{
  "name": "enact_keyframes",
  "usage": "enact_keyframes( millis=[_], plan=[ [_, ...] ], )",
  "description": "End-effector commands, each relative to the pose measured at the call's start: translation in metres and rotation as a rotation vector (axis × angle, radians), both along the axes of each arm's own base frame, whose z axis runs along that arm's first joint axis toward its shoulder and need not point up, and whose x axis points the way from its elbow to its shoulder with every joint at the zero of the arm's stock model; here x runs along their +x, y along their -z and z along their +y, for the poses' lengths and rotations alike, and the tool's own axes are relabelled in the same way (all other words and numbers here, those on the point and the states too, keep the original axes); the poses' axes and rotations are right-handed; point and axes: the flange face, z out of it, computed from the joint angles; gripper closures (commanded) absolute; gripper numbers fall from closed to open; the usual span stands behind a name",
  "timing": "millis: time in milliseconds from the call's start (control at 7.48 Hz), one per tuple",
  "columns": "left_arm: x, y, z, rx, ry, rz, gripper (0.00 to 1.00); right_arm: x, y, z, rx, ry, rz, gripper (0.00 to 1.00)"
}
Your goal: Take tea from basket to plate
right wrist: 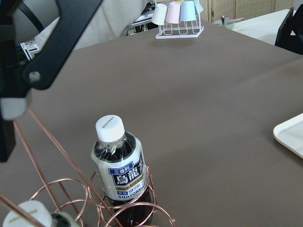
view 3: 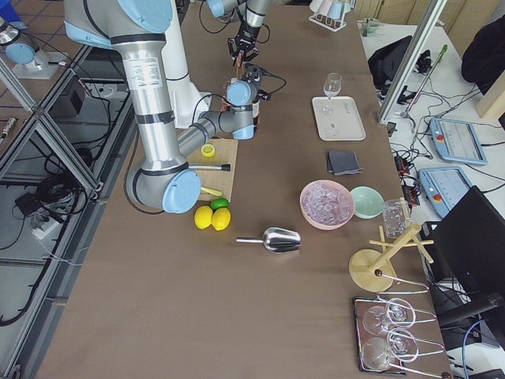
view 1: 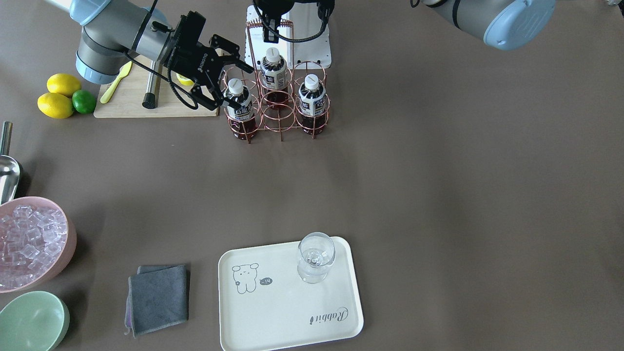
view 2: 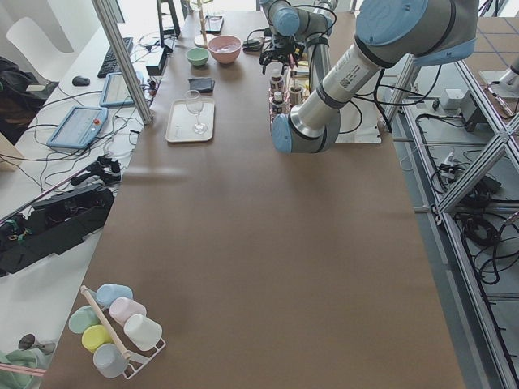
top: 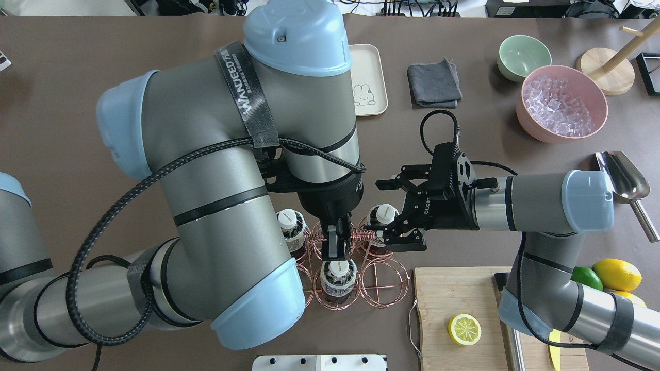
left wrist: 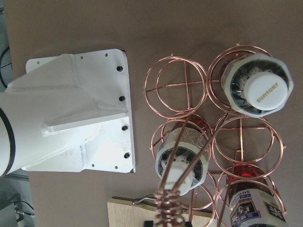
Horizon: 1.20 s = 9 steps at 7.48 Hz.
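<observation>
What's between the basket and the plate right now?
Nothing. In the front-facing view only bare brown table separates the basket from the plate. The glass stands on the plate itself, not in the gap.

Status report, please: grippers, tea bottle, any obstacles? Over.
Left gripper shut on basket, at its handle. Right gripper open around tea bottle, not yet lifted. Glass stands on plate.

White-capped dark brown tea (view 1: 239, 105), copper wire basket (view 1: 282, 130), cream plate (view 1: 292, 312) (line-drawn animal, perhaps a bear, grey script)
</observation>
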Motion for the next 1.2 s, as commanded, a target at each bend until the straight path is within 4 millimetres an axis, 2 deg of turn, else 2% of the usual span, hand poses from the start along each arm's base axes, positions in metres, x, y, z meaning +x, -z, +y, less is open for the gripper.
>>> enact_keyframes(
  millis=[0,267,535,1069],
  plan=[
    [0.000,0.000,0.000,0.001,0.000,0.001,1.00,0.004,-0.008,0.014,0.007,0.009,0.012,0.05],
    [0.002,0.000,0.002,0.000,-0.005,0.000,1.00,0.008,-0.012,0.016,0.022,0.005,0.019,0.05],
    [0.003,0.002,0.005,0.001,-0.009,0.002,1.00,0.008,-0.014,0.015,0.075,-0.011,0.032,0.14],
    [0.002,0.003,0.005,0.001,-0.009,0.001,1.00,0.015,-0.011,0.015,0.065,-0.010,0.032,0.69]
  ],
)
